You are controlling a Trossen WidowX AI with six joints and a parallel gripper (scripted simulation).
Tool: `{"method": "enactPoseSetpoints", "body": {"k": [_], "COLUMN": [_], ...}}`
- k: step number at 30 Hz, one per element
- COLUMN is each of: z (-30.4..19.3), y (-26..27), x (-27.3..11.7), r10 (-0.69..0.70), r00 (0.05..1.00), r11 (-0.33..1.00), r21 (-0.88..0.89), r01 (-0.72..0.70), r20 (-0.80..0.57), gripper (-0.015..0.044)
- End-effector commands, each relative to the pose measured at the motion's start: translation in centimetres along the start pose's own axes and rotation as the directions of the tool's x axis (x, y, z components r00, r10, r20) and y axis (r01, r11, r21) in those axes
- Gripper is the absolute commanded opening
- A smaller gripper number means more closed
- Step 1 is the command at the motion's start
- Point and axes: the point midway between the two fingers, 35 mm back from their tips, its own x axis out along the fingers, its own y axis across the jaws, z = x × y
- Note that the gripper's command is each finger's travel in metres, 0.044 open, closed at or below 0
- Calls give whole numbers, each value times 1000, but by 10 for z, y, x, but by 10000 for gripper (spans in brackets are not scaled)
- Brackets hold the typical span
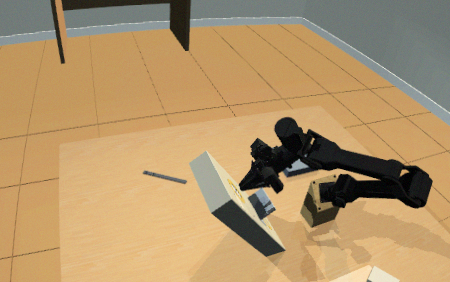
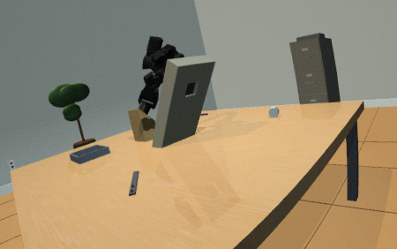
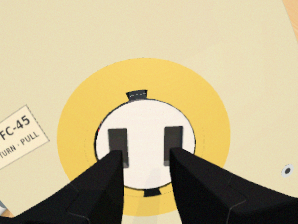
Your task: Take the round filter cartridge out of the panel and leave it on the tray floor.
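Note:
The filter cartridge (image 3: 146, 117) is a white disc with two dark slots, set in a yellow ring (image 3: 75, 130) on the cream service panel (image 3: 245, 45) (image 1: 201, 172) (image 2: 178, 110). Dark notches show at its upper and lower edge. The panel stands tilted on the table. My gripper (image 3: 146, 159) (image 1: 242, 188) is partly open and empty, its fingertips close before the disc, over the lower parts of the two slots. Whether they touch or enter the slots cannot be told. In the exterior view the panel hides the fingertips. The tray (image 2: 94, 155) (image 1: 300, 173) is dark and shallow, partly behind the arm in the top view.
A grey box-like piece (image 1: 262, 204) sits at the panel's front, below the gripper. The arm's tan base block (image 1: 320, 207) (image 2: 138, 128) stands beside the panel. A thin grey bar (image 1: 165, 177) (image 2: 133, 183) lies behind the panel. A small pale cylinder (image 2: 273, 111) is on the table.

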Motion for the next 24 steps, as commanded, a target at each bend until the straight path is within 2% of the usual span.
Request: {"method": "enactPoseSetpoints", "body": {"k": [1, 24], "z": [-1, 0], "y": [-1, 0], "x": [6, 8], "r10": [-1, 1], "r00": [1000, 1000], "r11": [1000, 1000], "r21": [7, 7], "r01": [1, -1], "r20": [3, 3], "gripper": [91, 91]}}
